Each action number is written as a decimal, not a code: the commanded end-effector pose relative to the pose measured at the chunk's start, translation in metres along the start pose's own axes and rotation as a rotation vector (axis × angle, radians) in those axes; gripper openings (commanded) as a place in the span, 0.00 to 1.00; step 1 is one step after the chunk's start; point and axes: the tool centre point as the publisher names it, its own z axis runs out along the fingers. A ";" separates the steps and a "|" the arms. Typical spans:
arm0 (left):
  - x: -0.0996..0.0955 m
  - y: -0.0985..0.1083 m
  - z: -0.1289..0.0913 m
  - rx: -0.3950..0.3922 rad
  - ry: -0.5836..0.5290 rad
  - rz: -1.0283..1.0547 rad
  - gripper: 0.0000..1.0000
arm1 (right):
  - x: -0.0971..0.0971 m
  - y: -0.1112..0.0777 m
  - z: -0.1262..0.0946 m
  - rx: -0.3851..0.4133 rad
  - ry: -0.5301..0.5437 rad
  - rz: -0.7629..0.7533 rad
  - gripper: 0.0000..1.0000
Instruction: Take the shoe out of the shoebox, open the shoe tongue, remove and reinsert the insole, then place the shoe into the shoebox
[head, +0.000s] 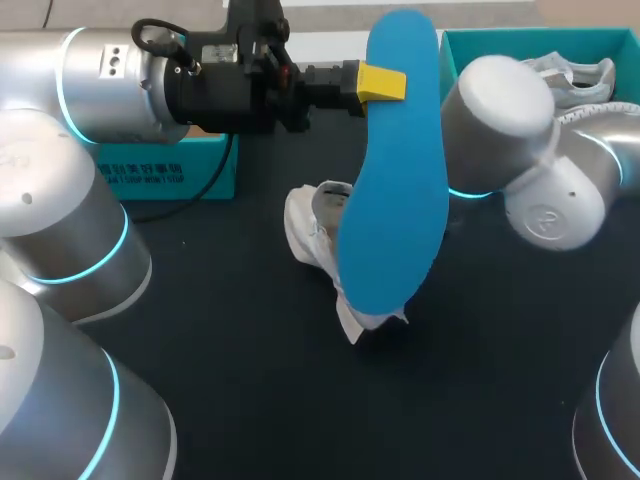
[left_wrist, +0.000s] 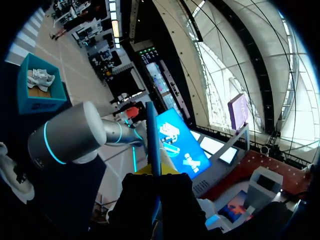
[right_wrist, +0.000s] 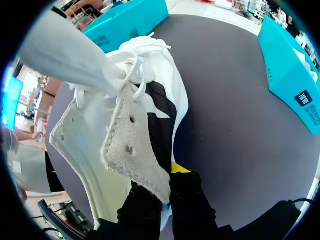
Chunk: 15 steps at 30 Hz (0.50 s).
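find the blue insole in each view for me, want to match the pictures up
Head view: the insole stands upright in the middle, its upper edge held by the left gripper.
Left wrist view: edge-on, a thin blue strip between the gripper's fingers.
Right wrist view: not in it.
Shared landmark: the white shoe, behind the insole in the head view, off to one side of the gripper in the left wrist view, close up in the right wrist view.

Black table (head: 250, 400), teal box (head: 200, 170) back left, shoebox (head: 470, 50) back right
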 end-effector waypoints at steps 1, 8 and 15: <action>-0.001 0.002 0.000 0.003 0.000 0.000 0.00 | -0.004 -0.002 0.002 0.003 -0.032 0.067 0.00; -0.001 0.002 0.000 0.003 0.000 0.000 0.00 | -0.006 -0.004 0.020 -0.018 -0.032 0.206 0.00; -0.001 0.002 0.000 0.003 0.000 0.000 0.00 | -0.002 -0.005 0.034 -0.017 -0.026 0.253 0.00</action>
